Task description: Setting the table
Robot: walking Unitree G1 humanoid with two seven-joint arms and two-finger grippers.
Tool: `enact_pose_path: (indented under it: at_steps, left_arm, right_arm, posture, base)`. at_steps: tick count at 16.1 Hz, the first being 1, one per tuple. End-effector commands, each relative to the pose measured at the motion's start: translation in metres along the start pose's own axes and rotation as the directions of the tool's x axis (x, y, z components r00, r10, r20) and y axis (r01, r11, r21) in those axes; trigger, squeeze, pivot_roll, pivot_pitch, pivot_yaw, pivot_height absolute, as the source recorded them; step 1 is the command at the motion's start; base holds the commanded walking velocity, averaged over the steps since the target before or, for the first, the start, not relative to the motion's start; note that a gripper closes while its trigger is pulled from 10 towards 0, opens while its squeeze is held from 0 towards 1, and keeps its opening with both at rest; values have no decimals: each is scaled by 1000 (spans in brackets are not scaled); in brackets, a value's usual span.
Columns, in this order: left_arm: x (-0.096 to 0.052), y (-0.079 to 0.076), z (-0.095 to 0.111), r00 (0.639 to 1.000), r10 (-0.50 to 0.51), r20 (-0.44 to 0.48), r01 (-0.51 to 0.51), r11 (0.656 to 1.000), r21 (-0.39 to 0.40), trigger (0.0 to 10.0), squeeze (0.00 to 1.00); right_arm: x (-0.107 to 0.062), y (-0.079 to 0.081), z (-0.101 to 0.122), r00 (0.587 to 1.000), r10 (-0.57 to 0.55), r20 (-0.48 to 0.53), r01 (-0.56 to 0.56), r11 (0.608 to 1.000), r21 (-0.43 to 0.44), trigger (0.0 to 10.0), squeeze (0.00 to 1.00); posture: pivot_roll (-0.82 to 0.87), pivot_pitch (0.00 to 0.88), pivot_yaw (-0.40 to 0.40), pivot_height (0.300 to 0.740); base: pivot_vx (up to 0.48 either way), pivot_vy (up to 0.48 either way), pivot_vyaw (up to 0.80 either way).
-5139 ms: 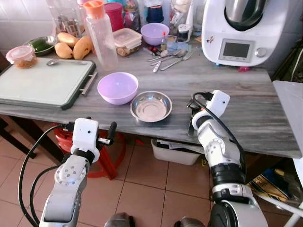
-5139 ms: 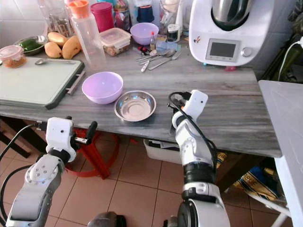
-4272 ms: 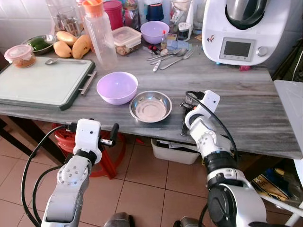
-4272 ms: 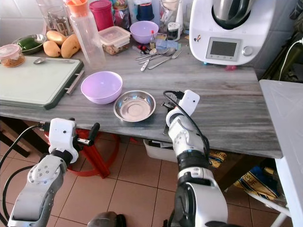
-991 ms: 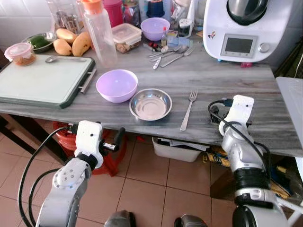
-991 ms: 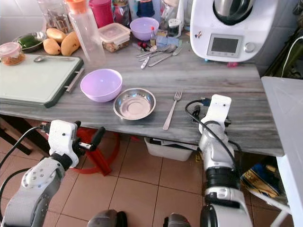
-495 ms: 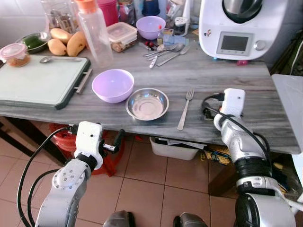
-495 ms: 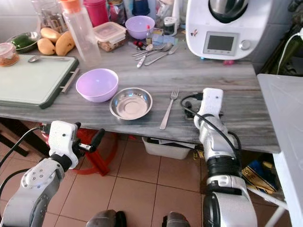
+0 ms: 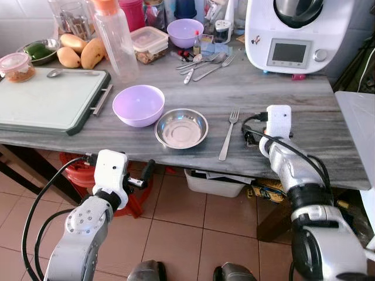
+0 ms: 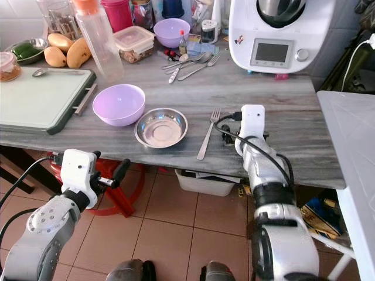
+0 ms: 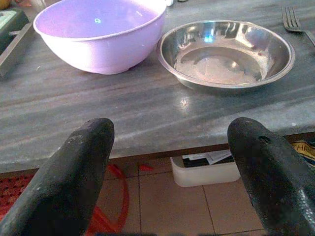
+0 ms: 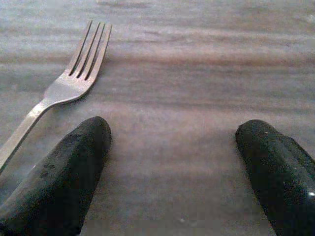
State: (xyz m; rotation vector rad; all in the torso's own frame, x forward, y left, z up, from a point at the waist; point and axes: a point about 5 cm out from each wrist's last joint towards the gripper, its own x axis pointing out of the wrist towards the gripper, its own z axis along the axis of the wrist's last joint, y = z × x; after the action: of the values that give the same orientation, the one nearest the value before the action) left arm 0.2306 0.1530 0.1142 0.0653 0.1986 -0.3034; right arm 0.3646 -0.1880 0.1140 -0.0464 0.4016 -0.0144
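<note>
Fork (image 9: pixel 229 133) lying right of steel dish (image 9: pixel 181 127), right gripper (image 12: pixel 172 167) spread wide and empty just beside it; left gripper (image 11: pixel 167 162) likewise agape, below table edge (image 9: pixel 176 153)

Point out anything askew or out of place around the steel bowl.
The fork right of the steel bowl lies slightly slanted, handle end nearly at the table's front edge. Nothing looks spilled or damaged.

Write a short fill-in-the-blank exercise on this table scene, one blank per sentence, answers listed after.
1. The fork lies on the table just right of the steel ____.
2. The steel dish sits beside a bowl coloured ____.
3. The right claw is open and holds ____.
4. The left claw hangs ____ the table's edge.

Missing words: dish; purple; nothing; below
</note>
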Motion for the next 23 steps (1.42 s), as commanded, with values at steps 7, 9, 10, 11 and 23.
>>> enact_pose_path:
  at_steps: [7,9,10,11,23]
  left_arm:
    - [0,0,-2,1000,10,-17,-10,1000,9,10000,0]
    - [1,-1,-2,1000,7,-18,-7,1000,9,10000,0]
    - [2,-2,-2,1000,4,-17,-4,1000,8,10000,0]
    - [3,-2,-2,1000,3,-16,-3,1000,7,10000,0]
    - [5,-2,-1,1000,3,-9,-3,1000,8,10000,0]
  right_arm:
    - [3,20,-6,996,85,-40,-87,995,-56,10000,0]
    - [3,25,-7,993,113,-38,-115,992,-58,10000,0]
    - [1,34,-6,989,145,-31,-146,987,-64,10000,0]
    - [0,40,-5,986,167,-24,-168,983,-72,10000,0]
    - [-7,41,2,991,125,52,-120,987,-105,10000,0]
  posture:
    - [60,80,67,740]
    - [54,80,68,740]
    - [52,79,68,740]
    - [51,76,67,740]
    - [57,66,64,740]
  base:
    - [0,0,0]
    - [0,0,0]
    - [0,0,0]
    - [0,0,0]
    - [0,0,0]
